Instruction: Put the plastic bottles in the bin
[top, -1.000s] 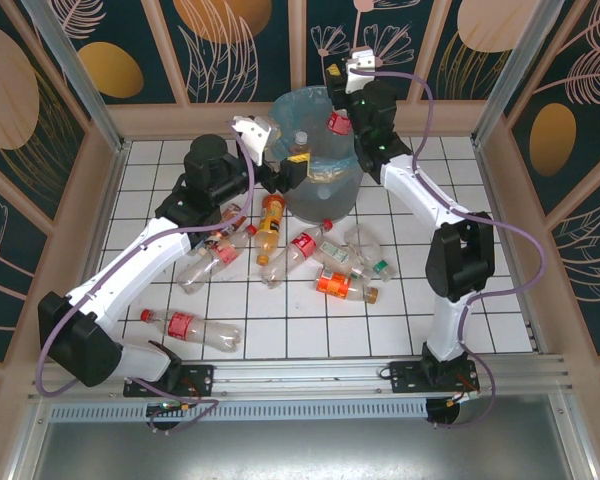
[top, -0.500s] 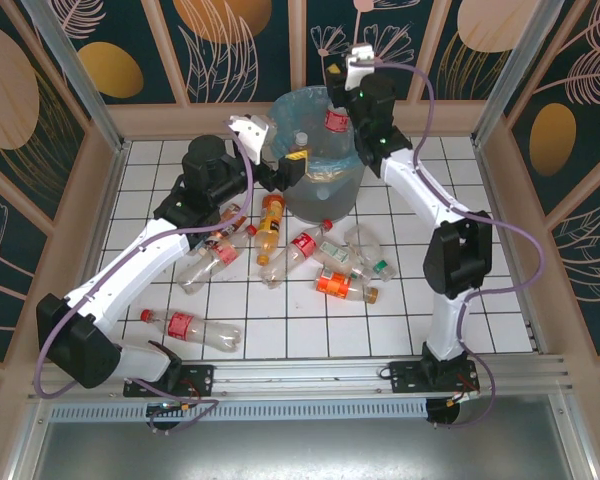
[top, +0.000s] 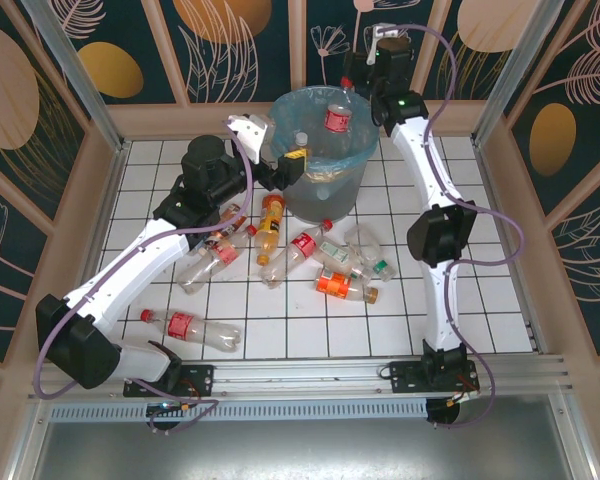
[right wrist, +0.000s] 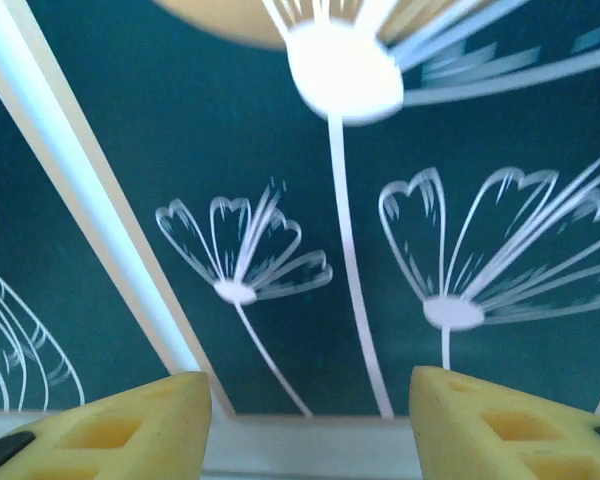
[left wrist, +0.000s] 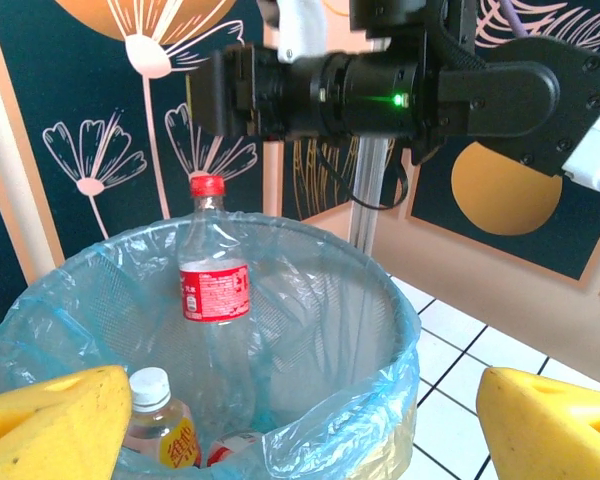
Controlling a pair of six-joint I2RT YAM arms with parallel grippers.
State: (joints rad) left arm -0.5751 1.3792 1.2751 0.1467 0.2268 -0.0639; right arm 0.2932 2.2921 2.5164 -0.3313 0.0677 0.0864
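Red-labelled bottle (top: pixel 336 118) now free in bin (top: pixel 325 200)

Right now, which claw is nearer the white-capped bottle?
Left. The left claw is at the bin's near rim beside the bottle; the right claw is beyond the far rim.

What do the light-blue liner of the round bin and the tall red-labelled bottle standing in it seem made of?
Light-blue liner: thin translucent plastic film, by its wrinkles and glossy sheen. Red-labelled bottle: clear, smooth plastic, probably; the liner shows through its body.
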